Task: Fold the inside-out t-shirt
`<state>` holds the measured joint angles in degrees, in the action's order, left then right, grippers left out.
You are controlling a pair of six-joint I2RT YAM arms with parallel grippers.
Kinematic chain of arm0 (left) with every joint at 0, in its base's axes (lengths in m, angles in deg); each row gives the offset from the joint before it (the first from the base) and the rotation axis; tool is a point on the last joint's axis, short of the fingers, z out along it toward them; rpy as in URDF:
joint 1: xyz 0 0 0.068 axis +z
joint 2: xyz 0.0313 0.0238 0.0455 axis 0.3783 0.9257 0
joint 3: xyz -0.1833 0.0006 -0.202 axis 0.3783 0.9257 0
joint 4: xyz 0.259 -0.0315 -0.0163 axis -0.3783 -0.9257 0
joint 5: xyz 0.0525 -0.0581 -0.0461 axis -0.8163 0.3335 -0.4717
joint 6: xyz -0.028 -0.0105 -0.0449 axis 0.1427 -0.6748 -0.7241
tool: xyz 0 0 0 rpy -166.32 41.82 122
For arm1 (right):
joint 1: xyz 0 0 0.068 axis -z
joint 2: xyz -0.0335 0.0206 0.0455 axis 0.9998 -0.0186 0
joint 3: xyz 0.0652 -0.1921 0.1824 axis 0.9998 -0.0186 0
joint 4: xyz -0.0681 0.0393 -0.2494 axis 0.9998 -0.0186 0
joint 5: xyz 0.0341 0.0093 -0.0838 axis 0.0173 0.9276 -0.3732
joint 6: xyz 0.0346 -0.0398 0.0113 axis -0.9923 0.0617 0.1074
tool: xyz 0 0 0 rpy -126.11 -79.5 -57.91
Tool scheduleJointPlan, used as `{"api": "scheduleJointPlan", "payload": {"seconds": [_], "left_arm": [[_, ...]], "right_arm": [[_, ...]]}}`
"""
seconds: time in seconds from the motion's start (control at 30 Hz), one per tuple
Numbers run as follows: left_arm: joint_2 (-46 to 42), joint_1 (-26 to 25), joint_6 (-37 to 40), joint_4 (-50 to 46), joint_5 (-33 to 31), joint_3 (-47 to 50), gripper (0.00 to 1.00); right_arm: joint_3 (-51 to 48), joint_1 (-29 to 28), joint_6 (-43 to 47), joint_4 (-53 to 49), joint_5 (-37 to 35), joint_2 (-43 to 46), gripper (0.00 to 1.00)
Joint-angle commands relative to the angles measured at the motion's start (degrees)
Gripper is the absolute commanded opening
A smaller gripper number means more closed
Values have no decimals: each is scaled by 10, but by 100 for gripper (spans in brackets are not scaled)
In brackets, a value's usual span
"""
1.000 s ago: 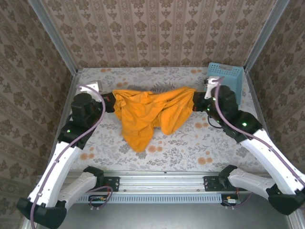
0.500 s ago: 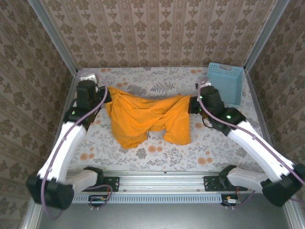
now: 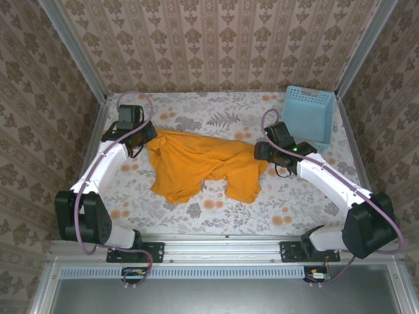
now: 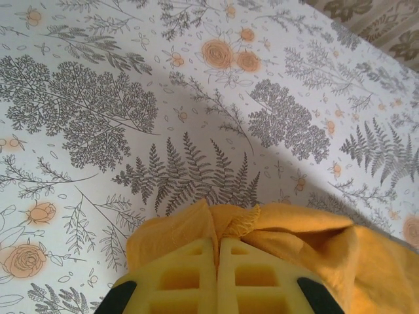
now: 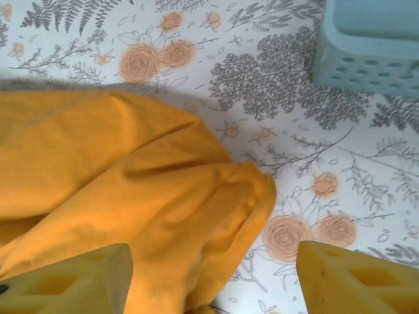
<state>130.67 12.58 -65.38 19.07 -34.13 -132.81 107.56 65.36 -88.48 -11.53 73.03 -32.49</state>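
The inside-out t-shirt (image 3: pixel 196 163) is plain orange-yellow cloth, lying wrinkled and spread across the middle of the flowered table. My left gripper (image 3: pixel 145 136) is at its upper left corner, shut on a bunched edge of the t-shirt (image 4: pixel 242 219), which pokes out between the closed yellow fingers (image 4: pixel 183 275). My right gripper (image 3: pixel 262 152) is at the shirt's right end, open, its yellow fingertips (image 5: pixel 78 278) wide apart above the cloth edge (image 5: pixel 216 196). The cloth there lies loose on the table.
A light blue lattice basket (image 3: pixel 308 116) stands tilted at the back right, close to the right arm; its side (image 5: pixel 366 52) is in the right wrist view. Patterned walls and metal rails enclose the table (image 3: pixel 216 111).
Both grippers lowered the shirt to the table. The right gripper has opened and let go of the shirt's right end; the left stays shut on it.
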Motion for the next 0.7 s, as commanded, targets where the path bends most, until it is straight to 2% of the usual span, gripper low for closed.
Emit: {"api": "scheduleJointPlan", "payload": {"seconds": [0.0, 0.23, 0.33, 0.43, 0.5, 0.57, 0.67], "left_arm": [[-28, 14, -19, 11, 4, 17, 0], [-60, 26, -26, 19, 6, 53, 0], [-76, 37, -26, 8, 7, 50, 0], [-110, 53, -32, 1, 1, 54, 0], [-138, 64, -36, -5, -6, 54, 0], [-173, 74, -41, -6, -8, 57, 0], [-222, 76, -44, -2, -4, 64, 0]], "right_arm": [[-44, -29, -24, 35, 60, 2, 74], [-53, -84, -81, 83, 88, -122, 76], [-15, -88, -71, 67, 75, -163, 60], [53, -82, -33, 20, 31, -172, 29], [111, -72, -5, -12, -2, -171, 13], [177, -53, 20, -40, -23, -175, 7], [271, -9, 35, -52, -13, -197, 3]]}}
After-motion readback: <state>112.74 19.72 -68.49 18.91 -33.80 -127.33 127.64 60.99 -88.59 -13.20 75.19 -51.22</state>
